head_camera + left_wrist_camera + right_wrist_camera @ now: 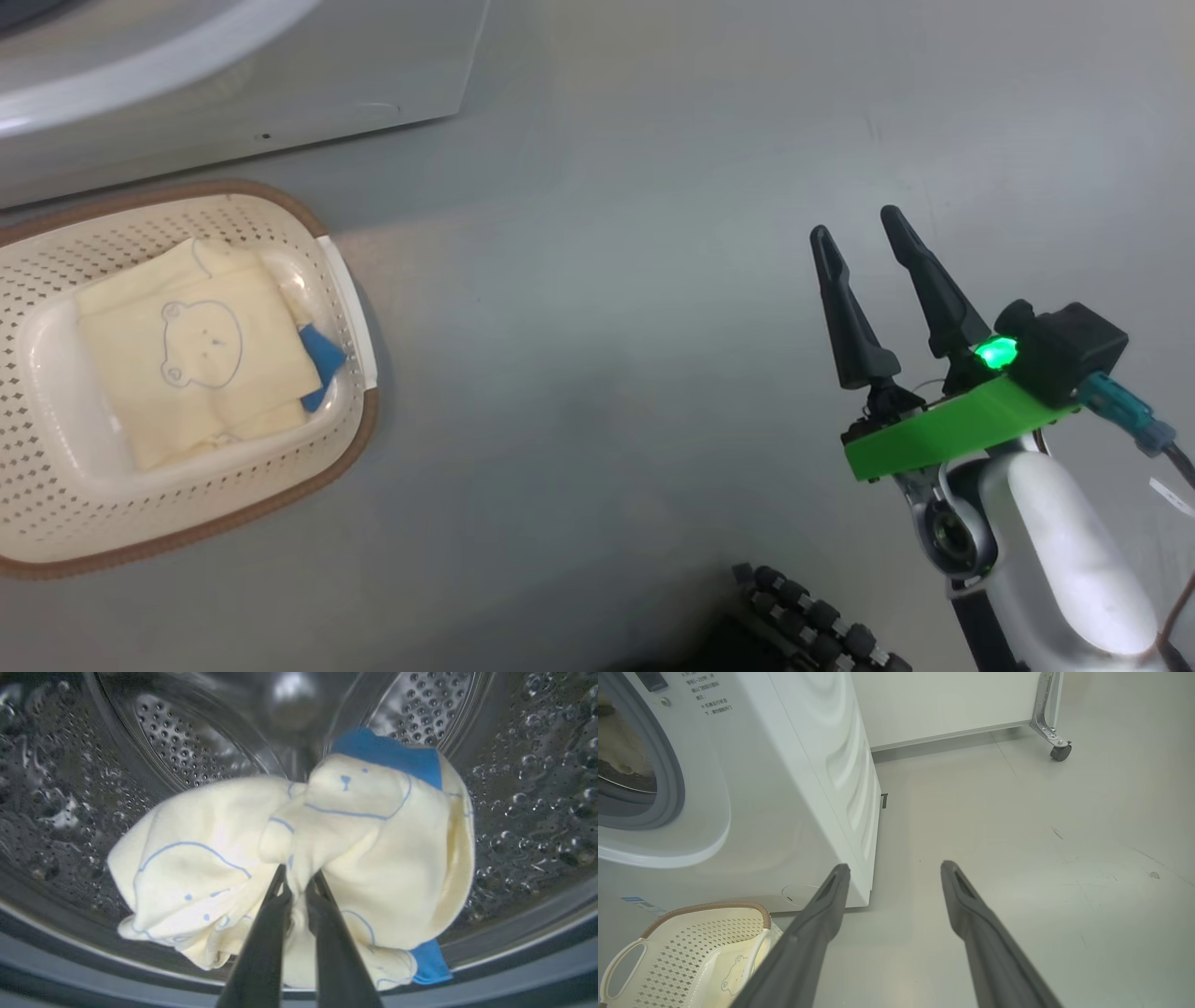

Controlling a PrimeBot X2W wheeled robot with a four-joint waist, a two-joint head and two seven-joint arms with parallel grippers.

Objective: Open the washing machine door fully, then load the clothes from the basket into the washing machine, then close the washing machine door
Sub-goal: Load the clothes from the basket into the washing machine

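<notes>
Clothes [373, 835] pale yellow, bear outlines, blue trim (bunched in washing machine [187, 751]).

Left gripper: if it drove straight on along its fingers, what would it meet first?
The left gripper is shut on the clothes, which bunch right ahead of it, so that cloth comes first; behind it, probably the perforated back wall of the washing machine, though depth is unclear.
</notes>
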